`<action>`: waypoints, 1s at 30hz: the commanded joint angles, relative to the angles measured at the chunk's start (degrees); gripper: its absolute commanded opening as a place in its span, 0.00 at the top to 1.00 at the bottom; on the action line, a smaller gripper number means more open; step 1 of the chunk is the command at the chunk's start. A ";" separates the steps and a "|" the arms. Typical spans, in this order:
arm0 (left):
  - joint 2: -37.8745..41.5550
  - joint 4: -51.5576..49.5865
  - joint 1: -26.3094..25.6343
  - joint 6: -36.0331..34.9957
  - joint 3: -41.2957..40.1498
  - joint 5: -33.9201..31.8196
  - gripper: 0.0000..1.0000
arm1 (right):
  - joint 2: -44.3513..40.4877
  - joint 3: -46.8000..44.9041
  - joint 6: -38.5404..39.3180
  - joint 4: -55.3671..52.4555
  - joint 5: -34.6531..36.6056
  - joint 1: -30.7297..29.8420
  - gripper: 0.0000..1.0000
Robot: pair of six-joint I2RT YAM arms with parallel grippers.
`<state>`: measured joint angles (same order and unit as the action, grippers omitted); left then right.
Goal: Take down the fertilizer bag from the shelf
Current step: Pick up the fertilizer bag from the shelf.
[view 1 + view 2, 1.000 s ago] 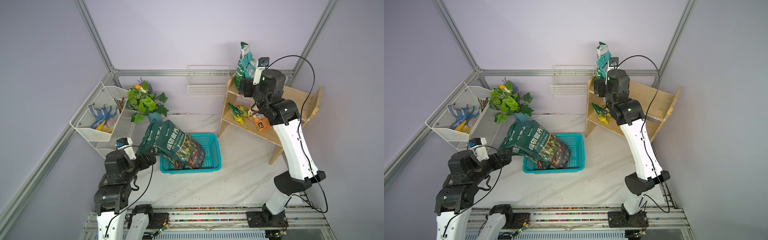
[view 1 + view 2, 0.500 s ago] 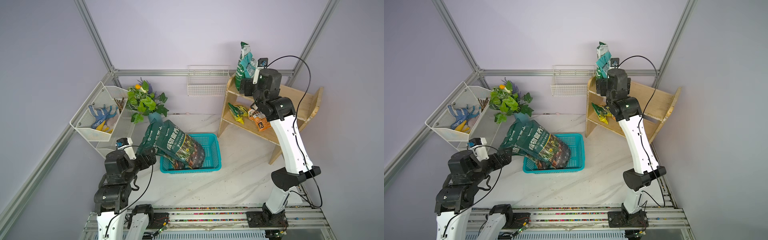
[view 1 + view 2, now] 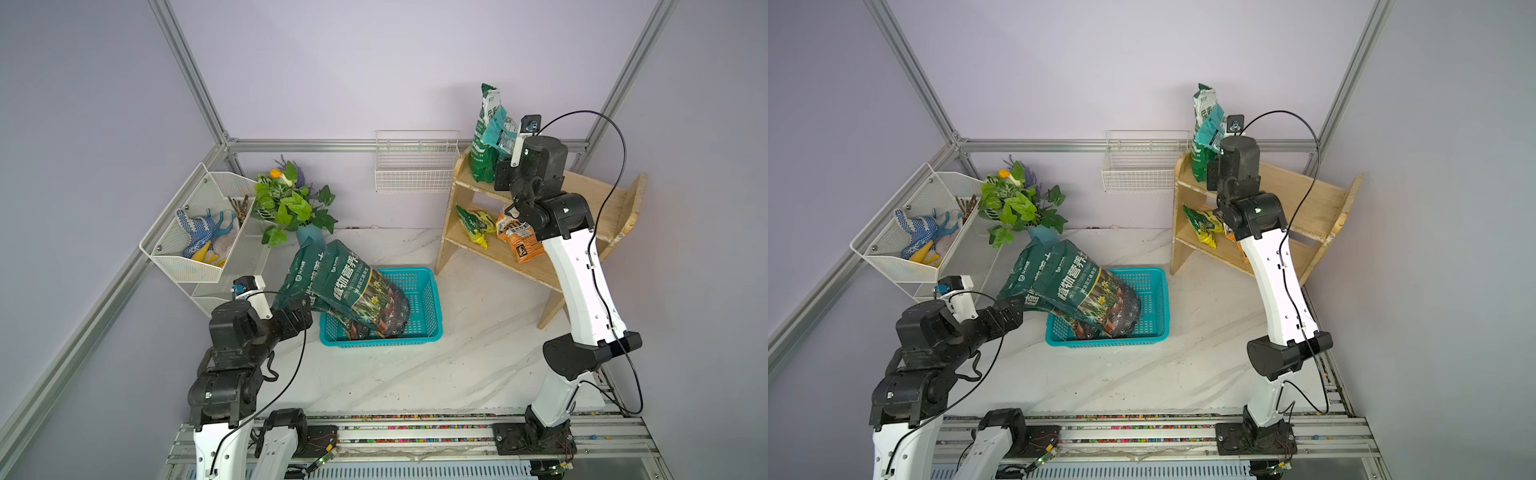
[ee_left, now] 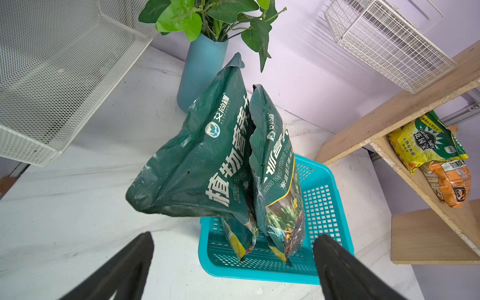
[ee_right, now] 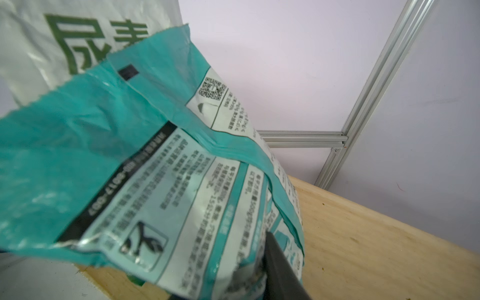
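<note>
Your right fingers (image 5: 279,270) are up at the shelf's (image 3: 594,189) top tier, right on the teal fertilizer bag (image 3: 498,129). The bag stands on that tier at the shelf's left end in both top views, just to the right of a taller bag (image 3: 488,102), green and white. In the right wrist view one finger presses its crumpled lower edge. The other finger is hidden, so you can't tell whether the grip is closed. Your left fingers (image 4: 124,270) are well away from the shelf, spread wide and holding nothing.
</note>
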<state>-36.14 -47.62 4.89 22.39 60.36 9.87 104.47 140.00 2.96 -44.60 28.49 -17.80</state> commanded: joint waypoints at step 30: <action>0.54 0.68 0.29 0.11 -2.35 0.67 0.00 | -22.35 -19.75 -11.47 12.01 -3.74 0.77 1.00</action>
<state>-36.14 -47.62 4.89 22.39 60.36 9.87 84.64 120.18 -7.14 -42.46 25.54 -16.97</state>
